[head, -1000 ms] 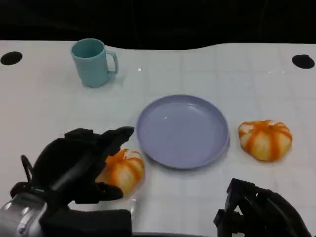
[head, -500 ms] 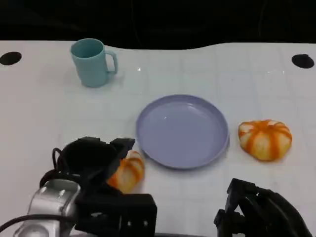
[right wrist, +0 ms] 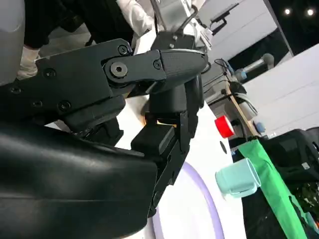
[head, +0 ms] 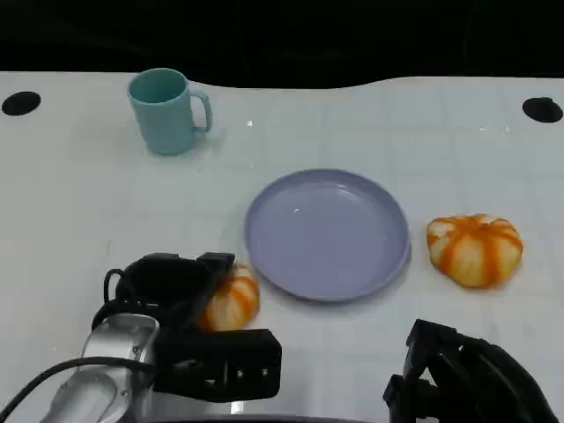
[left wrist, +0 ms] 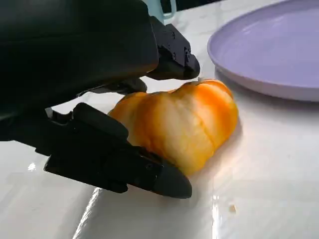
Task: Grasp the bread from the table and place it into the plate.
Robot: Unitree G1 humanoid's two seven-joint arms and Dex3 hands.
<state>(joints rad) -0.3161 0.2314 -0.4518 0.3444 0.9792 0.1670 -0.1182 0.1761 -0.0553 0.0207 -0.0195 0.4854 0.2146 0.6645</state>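
No text, label, brand, number or sign can be read in any of the views. The teal mug (head: 167,111), the purple plate (head: 327,234) and the orange-striped bread (left wrist: 177,124) between the fingers of the left hand (head: 167,289) bear no lettering. The white bench (head: 79,203) carries a faint grid of lines without any writing.

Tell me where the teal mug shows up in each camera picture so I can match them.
Head view: teal mug at upper left, far side of the table.
Left wrist view: a sliver of it at the top edge, behind the left hand.
Right wrist view: lower right.
Shared landmark: the purple plate.
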